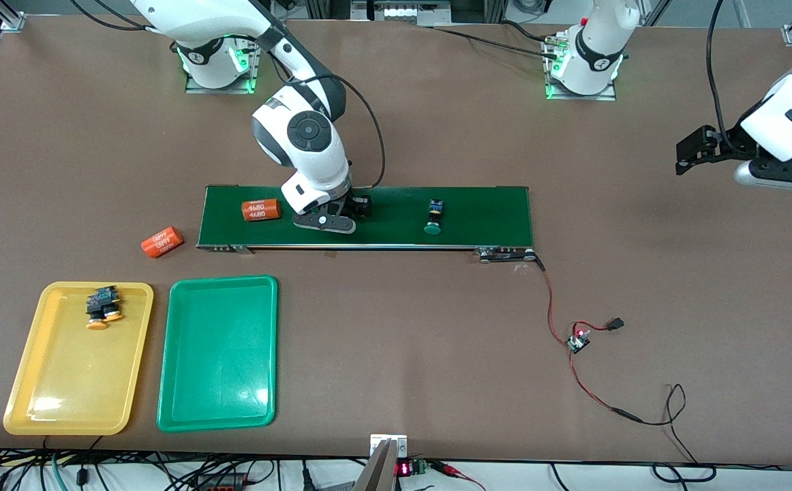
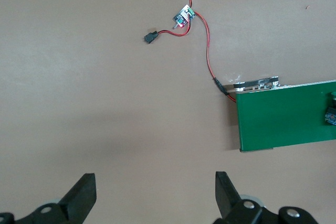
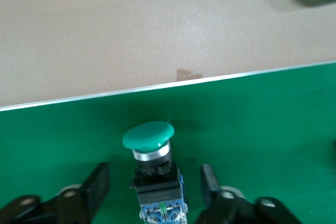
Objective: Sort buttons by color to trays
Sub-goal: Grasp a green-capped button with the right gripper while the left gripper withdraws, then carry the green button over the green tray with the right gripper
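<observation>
Down nearest the front camera, the worktop [image 1: 437, 341] carries both trays side by side. The yellow tray [image 1: 69, 382] already has the two orange-yellow buttons [image 1: 104, 307] lying in the end farther from that camera. The green tray [image 1: 219, 354] has nothing in it.

Farther up is the long dark-green conveyor belt [image 1: 478, 211], and that's where the action is. My right end effector [image 3: 155, 170] is low on the belt, straddling a green button [image 3: 149, 136] that lies on its side. The fingers [image 3: 97, 182] sit either side of its black-and-blue body with a sliver of belt showing each side, so it's released for now, nothing gripped yet.

The second green button [image 1: 433, 217] waits on the belt toward the left arm's end. One orange 4680 cylinder [image 1: 261, 209] lies on the belt beside my right end effector, another [image 1: 162, 241] is off it on the worktop. Neither is my job.

My left end effector [image 2: 156, 192] is waiting over bare worktop at its own end, fingers spread wide.

Tip, imo: clamp on the square body, not the round cap or shiny collar, stay centred so it doesn't twist, then lift straight up before swinging to the green tray.
</observation>
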`<act>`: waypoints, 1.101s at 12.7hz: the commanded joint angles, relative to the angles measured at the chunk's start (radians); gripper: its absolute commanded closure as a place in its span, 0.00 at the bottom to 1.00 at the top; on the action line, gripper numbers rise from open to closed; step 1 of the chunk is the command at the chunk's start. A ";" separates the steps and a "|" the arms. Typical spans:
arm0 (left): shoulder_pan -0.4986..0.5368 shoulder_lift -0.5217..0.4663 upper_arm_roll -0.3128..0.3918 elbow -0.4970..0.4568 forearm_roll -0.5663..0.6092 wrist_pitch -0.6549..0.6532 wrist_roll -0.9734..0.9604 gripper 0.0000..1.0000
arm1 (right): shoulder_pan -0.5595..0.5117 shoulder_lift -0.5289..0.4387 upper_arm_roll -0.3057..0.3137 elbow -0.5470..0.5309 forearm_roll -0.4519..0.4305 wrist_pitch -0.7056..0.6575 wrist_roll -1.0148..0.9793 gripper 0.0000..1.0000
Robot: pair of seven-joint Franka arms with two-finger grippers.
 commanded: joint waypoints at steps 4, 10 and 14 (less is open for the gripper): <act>-0.007 0.016 0.002 0.036 0.000 -0.045 -0.013 0.00 | -0.009 0.020 -0.007 -0.001 -0.043 0.018 0.008 0.56; -0.010 0.018 0.002 0.038 -0.002 -0.050 -0.016 0.00 | -0.099 -0.036 -0.027 0.055 -0.024 -0.030 -0.137 0.86; -0.014 0.018 0.001 0.036 -0.002 -0.050 -0.018 0.00 | -0.142 -0.003 -0.095 0.195 0.025 -0.082 -0.370 0.86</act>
